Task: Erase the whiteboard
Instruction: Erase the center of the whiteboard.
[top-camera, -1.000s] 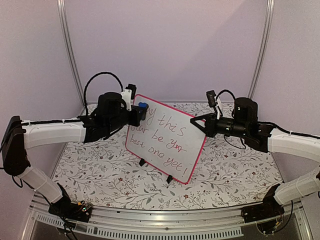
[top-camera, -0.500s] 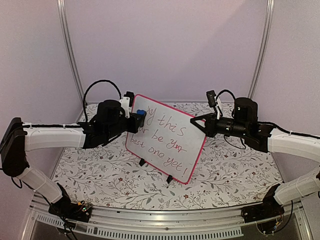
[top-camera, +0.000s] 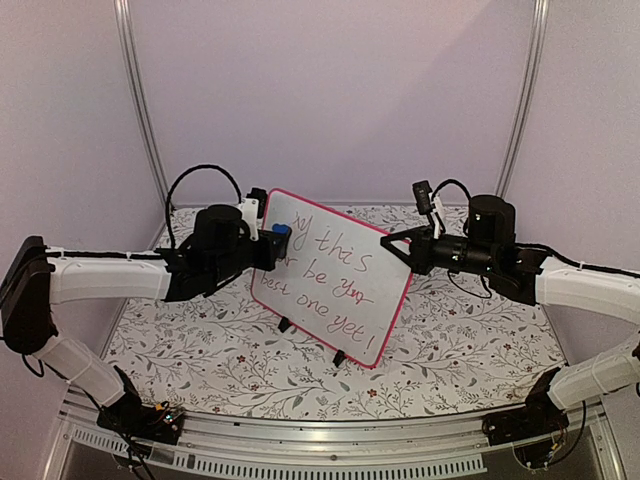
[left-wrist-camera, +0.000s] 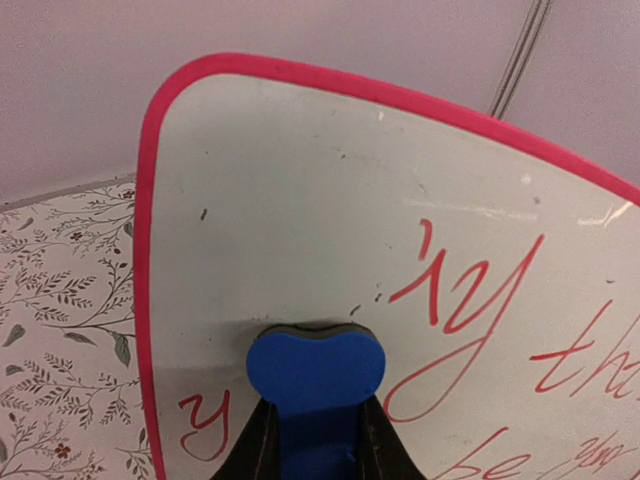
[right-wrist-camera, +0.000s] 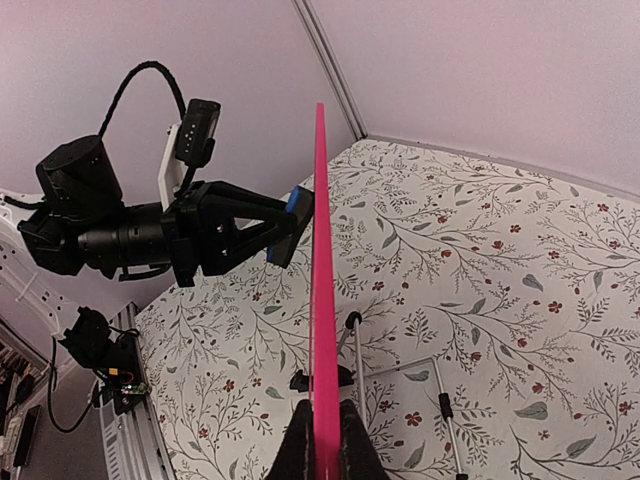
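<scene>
Clamps eraser (left-wrist-camera: 315, 375) shut in left gripper (top-camera: 272, 232), pinches whiteboard (top-camera: 330, 290) right edge in right gripper (top-camera: 400, 246); risks twisting it loose under hard wiping.

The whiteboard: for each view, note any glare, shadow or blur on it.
Left wrist view: a pale glare streak crosses the whiteboard at upper right; the blue eraser casts a soft shadow. Top external view: evenly lit, writing readable. Right wrist view: edge-on, only its pink rim shows.
</scene>
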